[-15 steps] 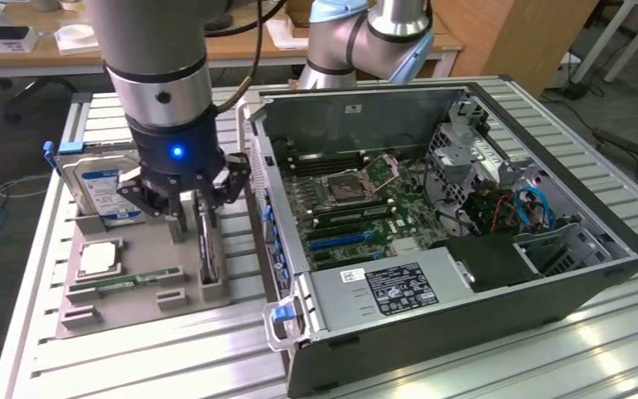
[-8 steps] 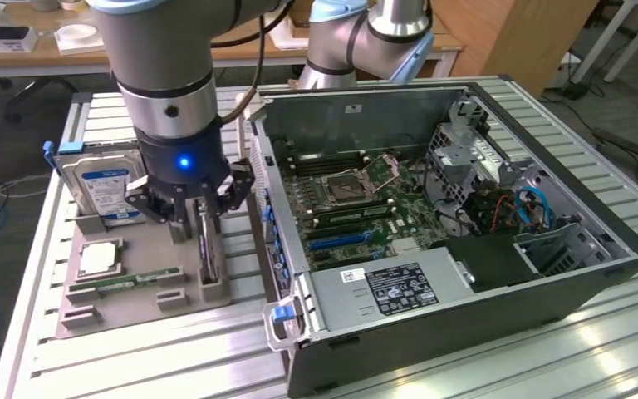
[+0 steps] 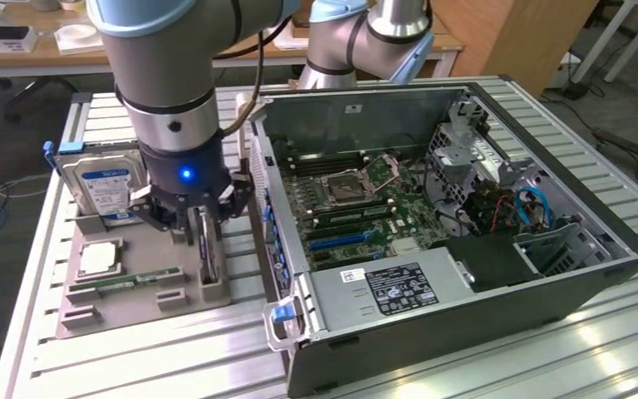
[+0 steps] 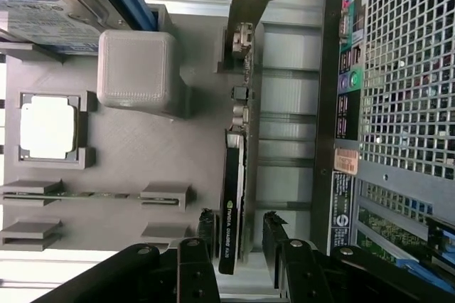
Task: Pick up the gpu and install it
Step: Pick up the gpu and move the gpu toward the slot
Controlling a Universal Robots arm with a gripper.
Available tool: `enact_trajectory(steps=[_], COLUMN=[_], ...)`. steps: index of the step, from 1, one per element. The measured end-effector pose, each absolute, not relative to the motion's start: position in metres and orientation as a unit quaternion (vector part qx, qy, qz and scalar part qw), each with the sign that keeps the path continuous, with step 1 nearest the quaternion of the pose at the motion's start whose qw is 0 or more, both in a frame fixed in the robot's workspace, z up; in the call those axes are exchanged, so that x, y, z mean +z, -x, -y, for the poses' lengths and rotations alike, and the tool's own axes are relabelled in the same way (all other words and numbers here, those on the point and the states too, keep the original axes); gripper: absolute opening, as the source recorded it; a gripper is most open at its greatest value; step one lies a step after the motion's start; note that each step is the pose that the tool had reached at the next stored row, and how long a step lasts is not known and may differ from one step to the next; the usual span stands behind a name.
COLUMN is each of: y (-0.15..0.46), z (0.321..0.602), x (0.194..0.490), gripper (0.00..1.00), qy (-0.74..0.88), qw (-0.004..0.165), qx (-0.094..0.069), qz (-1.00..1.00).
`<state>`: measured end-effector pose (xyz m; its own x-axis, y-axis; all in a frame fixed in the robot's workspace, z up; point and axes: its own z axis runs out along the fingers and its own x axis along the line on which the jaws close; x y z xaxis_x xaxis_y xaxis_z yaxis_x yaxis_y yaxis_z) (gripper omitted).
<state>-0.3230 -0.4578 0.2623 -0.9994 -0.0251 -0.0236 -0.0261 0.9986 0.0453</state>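
The gpu (image 4: 232, 175) is a thin dark card standing on edge in a slot of the grey holder tray (image 4: 142, 153), its silvery end bracket (image 4: 250, 1) at the far end. My gripper (image 4: 238, 237) is open and straddles the card's near end. One finger (image 4: 206, 228) is on each side of the card, with small gaps showing. In the exterior view the gripper (image 3: 200, 235) hangs straight down over the gpu (image 3: 209, 268), at the tray's edge nearest the open computer case (image 3: 430, 208).
The tray also holds a silver hard drive with a blue label (image 3: 103, 187), a CPU (image 3: 100, 258) and a green RAM stick (image 3: 125, 281). Inside the case the motherboard has a blue slot (image 3: 336, 239). The case's rear panel (image 4: 398, 104) stands close beside the gpu.
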Motion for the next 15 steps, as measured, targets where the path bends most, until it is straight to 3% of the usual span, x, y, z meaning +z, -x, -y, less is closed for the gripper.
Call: enact_trajectory(steps=[15], y=[0.324], z=[0.454], x=[0.238], gripper=[0.41], qy=[0.013], qw=[0.011], qx=[0.022], qz=[-1.000])
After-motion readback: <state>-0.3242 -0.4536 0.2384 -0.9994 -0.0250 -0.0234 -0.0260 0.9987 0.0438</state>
